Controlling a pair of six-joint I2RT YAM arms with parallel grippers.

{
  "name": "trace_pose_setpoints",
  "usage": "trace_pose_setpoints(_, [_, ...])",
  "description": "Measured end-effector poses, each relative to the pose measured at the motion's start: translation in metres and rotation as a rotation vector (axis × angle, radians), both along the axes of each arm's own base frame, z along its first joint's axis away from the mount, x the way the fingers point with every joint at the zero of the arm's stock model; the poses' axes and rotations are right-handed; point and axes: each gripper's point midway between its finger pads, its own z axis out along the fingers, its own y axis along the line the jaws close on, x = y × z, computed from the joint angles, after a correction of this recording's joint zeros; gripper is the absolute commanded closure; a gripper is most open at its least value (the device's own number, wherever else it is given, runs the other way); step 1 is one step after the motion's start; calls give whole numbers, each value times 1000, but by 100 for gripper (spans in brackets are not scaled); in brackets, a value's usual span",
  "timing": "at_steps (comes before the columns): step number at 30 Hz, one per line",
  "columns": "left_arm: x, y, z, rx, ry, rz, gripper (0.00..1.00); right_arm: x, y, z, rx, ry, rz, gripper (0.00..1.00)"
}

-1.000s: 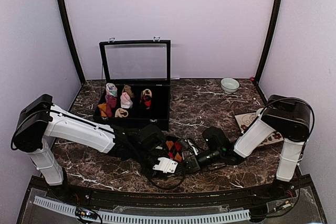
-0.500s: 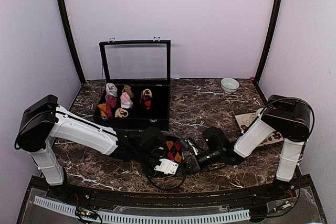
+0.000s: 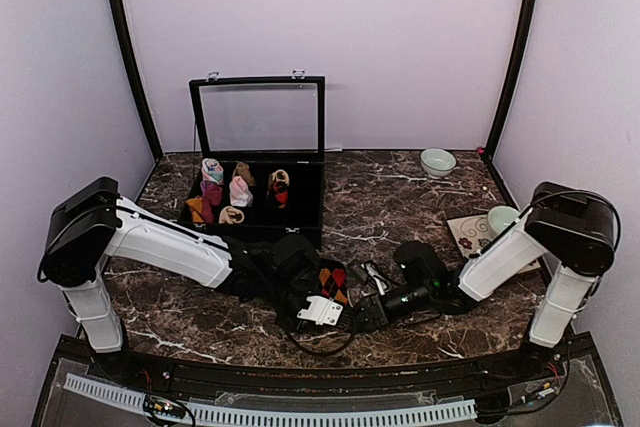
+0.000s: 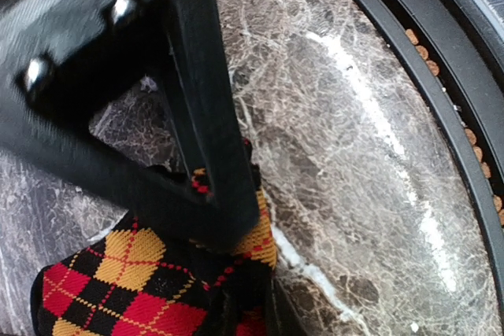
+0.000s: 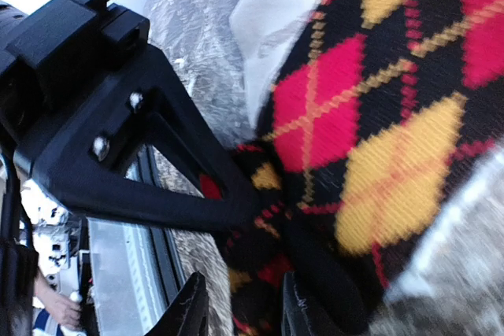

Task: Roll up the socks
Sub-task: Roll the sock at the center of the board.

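You have the left gripper [image 4: 236, 273] narrow, with its fingers pinching the edge of the black argyle sock [image 3: 332, 282]. Your right gripper [image 5: 276, 261] stands partly open around a fold of it. The sock lies on the marble table [image 3: 400, 207], near the front edge between both arms.

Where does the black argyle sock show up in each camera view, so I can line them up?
Top external: argyle sock low centre, where the two arms meet.
Left wrist: bottom left corner.
Right wrist: fills the right half.
Shared landmark: the marble tabletop.
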Motion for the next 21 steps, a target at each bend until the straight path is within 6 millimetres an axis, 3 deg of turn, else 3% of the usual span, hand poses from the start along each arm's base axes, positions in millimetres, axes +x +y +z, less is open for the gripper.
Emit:
trace_pose_setpoints(7, [0,7,0,26,142,-9,95,6,-35,2,-83,-115,-103,70])
trace_pose_setpoints(13, [3,8,0,53,297,-4,95,-2,-71,14,-118,-302,-149,64])
trace_pose_setpoints(18, [3,6,1,90,430,-3,96,-8,-64,53,-46,-510,-124,64])
trace_pose_setpoints(21, [3,5,1,118,514,-2,95,-11,-60,59,-56,-577,-105,64])
